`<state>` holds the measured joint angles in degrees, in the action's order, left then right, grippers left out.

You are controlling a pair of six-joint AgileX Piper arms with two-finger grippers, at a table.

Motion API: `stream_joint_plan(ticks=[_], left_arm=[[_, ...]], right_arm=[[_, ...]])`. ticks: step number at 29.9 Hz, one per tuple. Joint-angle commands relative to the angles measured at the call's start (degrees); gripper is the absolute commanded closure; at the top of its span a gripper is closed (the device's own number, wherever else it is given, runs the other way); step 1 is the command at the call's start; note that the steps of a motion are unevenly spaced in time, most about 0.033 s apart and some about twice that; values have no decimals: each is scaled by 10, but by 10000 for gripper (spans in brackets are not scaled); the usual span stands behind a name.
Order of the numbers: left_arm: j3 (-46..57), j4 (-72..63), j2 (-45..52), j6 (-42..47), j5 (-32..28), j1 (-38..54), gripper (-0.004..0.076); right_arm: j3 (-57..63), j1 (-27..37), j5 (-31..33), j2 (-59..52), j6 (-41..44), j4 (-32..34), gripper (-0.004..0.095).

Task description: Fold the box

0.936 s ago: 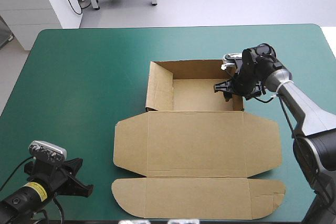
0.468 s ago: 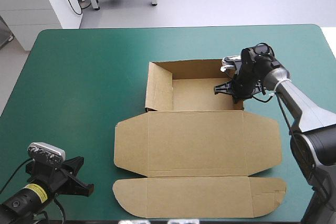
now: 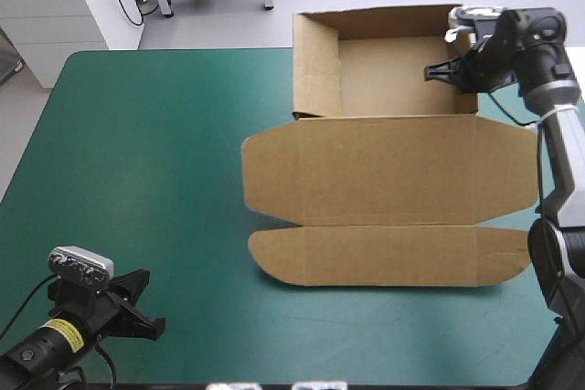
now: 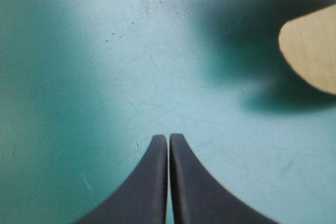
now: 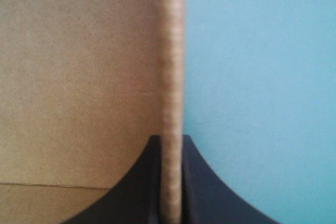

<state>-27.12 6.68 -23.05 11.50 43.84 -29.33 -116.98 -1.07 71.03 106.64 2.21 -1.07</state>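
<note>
Right tool (image 5: pixel 170 142) clamped on box (image 3: pixel 384 171) wall, left tool (image 4: pixel 168 137) pressed together, box wholly in view ahead

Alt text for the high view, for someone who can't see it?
The right gripper is shut on the right wall of a brown box, an open tray with its lid flat, over the far right of the table. The left gripper is shut at the near-left corner.

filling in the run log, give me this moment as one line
right gripper: shut on right wall of box | box: open tray, lid spread, lifted | left gripper: shut, empty, over table
</note>
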Motion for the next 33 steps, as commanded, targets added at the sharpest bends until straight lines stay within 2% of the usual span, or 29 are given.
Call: stream_joint_plan(ticks=[1, 5, 13, 18, 26, 29, 32, 33], left_arm=[[-15, 0, -4, 11, -41, -2, 731], [-15, 2, -4, 11, -41, -2, 731], [-15, 2, -4, 11, -64, -2, 731], [-15, 7, -4, 11, -100, -2, 731], [-15, 48, -4, 11, -117, -2, 731], [-15, 56, -4, 11, -117, -2, 731], [-15, 56, -4, 11, -117, -2, 731], [-15, 56, -4, 11, -117, -2, 731]], right_arm=[[-46, 62, -34, -36, -22, 27, 929], [-43, 143, -58, -26, -22, 59, 929], [-43, 259, -77, 36, -54, 39, 929], [-43, 291, -82, 85, -74, -14, 929], [-43, 312, -82, 130, -74, -32, 899], [-43, 313, -67, 138, -86, -31, 794], [-44, 313, -60, 138, -93, -31, 589], [-46, 315, -58, 138, -93, -30, 491]])
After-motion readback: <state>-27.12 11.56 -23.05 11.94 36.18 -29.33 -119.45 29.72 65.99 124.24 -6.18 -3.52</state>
